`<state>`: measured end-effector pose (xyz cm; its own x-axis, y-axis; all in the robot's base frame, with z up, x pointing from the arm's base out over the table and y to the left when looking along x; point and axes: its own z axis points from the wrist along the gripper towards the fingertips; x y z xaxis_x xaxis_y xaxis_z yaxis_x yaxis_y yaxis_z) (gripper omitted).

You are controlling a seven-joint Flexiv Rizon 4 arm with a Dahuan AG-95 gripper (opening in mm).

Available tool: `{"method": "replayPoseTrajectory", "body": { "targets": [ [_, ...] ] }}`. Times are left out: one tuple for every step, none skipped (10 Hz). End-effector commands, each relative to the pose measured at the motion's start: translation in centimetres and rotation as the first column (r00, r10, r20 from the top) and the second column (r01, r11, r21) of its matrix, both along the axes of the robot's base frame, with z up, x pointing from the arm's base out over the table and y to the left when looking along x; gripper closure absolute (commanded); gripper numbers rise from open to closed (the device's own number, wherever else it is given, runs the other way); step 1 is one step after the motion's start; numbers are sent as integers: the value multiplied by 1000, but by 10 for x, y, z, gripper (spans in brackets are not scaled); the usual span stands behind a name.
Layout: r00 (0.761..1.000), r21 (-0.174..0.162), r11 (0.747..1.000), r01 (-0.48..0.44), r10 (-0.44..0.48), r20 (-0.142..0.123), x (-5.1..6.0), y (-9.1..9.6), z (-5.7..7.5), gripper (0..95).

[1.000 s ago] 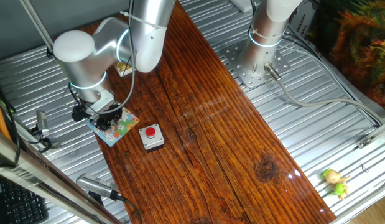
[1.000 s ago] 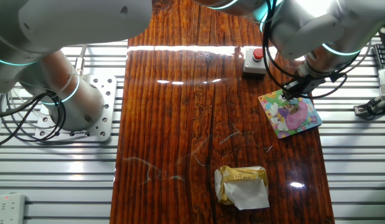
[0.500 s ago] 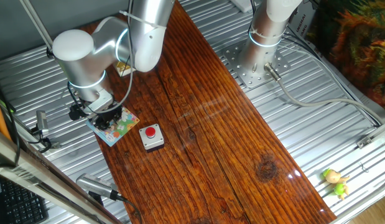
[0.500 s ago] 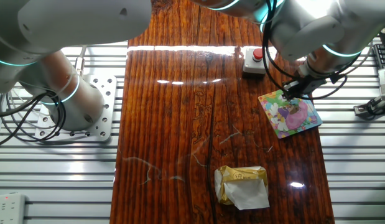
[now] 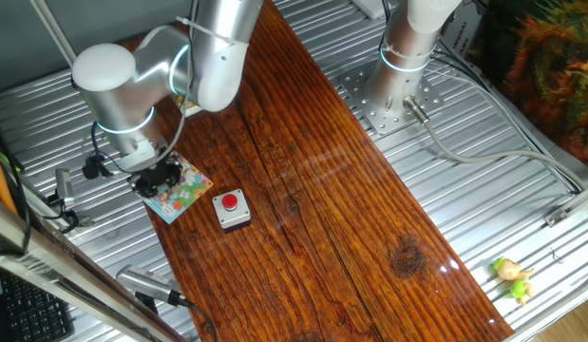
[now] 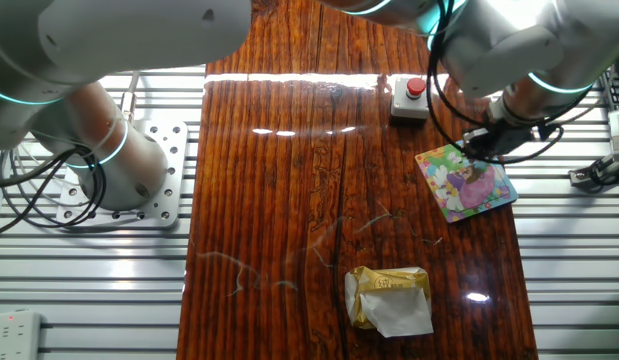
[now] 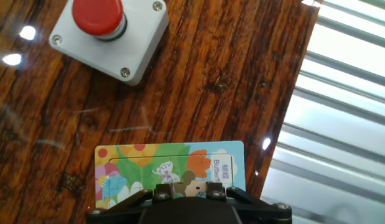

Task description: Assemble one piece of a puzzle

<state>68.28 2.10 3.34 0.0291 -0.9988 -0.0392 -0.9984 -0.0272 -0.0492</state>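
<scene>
The puzzle (image 7: 133,167), a pastel cartoon board with a light-blue edge, lies flat near the wooden table's edge. It also shows in the fixed views as the puzzle (image 5: 187,194) and the puzzle (image 6: 471,190). My gripper (image 7: 189,190) hangs just above its near edge, seen too as the gripper (image 5: 161,177) and the gripper (image 6: 481,150). Its fingertips are mostly hidden by the hand's black body. A brown jigsaw-shaped patch (image 7: 190,181) on the board shows between the fingers. I cannot make out the piece; it is hidden or out of view.
A grey box with a red button (image 7: 108,30) stands on the table just beyond the puzzle, also seen as the button box (image 5: 231,209). A yellow-and-white packet (image 6: 389,298) lies farther along the table. The table's edge and ribbed metal (image 7: 341,124) run close beside the puzzle.
The arm has swung a little, carrying the gripper slightly sideways along the puzzle's edge. The puzzle and button box have not moved.
</scene>
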Motion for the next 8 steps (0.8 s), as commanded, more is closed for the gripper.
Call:
{"method": "replayPoseTrajectory", "body": {
  "targets": [
    [903, 16, 903, 430, -430, 1, 1, -2, 1, 950],
    [854, 25, 854, 519, -520, -1, 1, -2, 1, 950],
    [819, 31, 818, 574, -574, -1, 0, -2, 1, 950],
    [786, 38, 785, 618, -619, -5, 0, -1, 1, 950],
    [737, 48, 736, 675, -676, -8, 0, -1, 1, 950],
    [687, 55, 686, 726, -727, -11, 0, -1, 1, 950],
    [642, 64, 640, 765, -766, -12, 0, -1, 1, 950],
    [600, 72, 598, 798, -800, -13, 0, -1, 1, 950]
  ]
}}
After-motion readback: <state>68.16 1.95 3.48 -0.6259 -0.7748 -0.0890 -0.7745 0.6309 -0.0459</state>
